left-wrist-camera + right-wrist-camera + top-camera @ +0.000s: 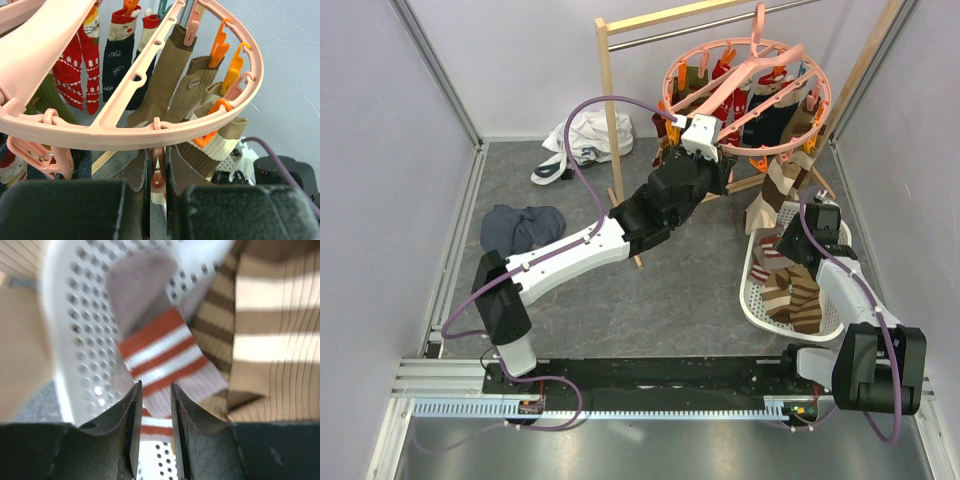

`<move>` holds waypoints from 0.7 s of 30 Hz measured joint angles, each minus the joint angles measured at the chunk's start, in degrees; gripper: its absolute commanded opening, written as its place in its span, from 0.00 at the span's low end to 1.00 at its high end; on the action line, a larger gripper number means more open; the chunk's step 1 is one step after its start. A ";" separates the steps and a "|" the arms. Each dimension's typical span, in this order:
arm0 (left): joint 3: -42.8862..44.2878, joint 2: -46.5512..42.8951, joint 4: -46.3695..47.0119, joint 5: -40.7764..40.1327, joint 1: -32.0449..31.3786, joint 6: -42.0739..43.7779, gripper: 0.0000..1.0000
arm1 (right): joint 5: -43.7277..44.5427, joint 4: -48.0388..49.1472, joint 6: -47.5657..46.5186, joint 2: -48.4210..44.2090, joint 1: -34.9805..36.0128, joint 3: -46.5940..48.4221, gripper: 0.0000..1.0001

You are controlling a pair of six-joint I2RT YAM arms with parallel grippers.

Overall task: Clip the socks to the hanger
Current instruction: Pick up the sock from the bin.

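1. Left gripper [157, 152] is pressed together on a pink clip [158, 180] hanging under the hanger [125, 132] ring. Most other clips I can see already carry socks [165, 75].
2. Right gripper [155, 387] is down in the white basket [75, 315]. Its jaws are a little apart and I can't see them pinching anything. An orange-striped sock [160, 352] lies right under the gap, with a brown-striped sock [270, 340] just beside it.
3. My read is that the step in hand is fetching the next sock while the left side minds the clip.
4. To do it well, I'd drop straight onto the ribbed end below the orange stripes and pinch only that one layer. The brown-striped sock is close enough to get dragged along.
5. Grab near the edge of the sock, so a bit of fabric sticks out past the fingers for the clip to bite.
6. Lift slowly and check the sock hangs free of the basket holes before swinging up.
7. Left side shouldn't twist, or the ring tilts and the target clip wanders off.
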 measured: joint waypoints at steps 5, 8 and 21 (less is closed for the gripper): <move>0.00 0.00 0.00 0.02 0.02 0.00 0.02 | 0.00 1.31 -1.18 4.50 0.00 4.37 0.36; 0.00 0.00 0.00 0.04 0.02 0.00 0.02 | 0.00 2.16 -1.51 8.85 0.00 5.27 0.37; 0.00 0.00 -0.02 0.04 0.07 0.00 0.02 | -0.17 2.99 -2.21 17.16 -0.04 5.29 0.00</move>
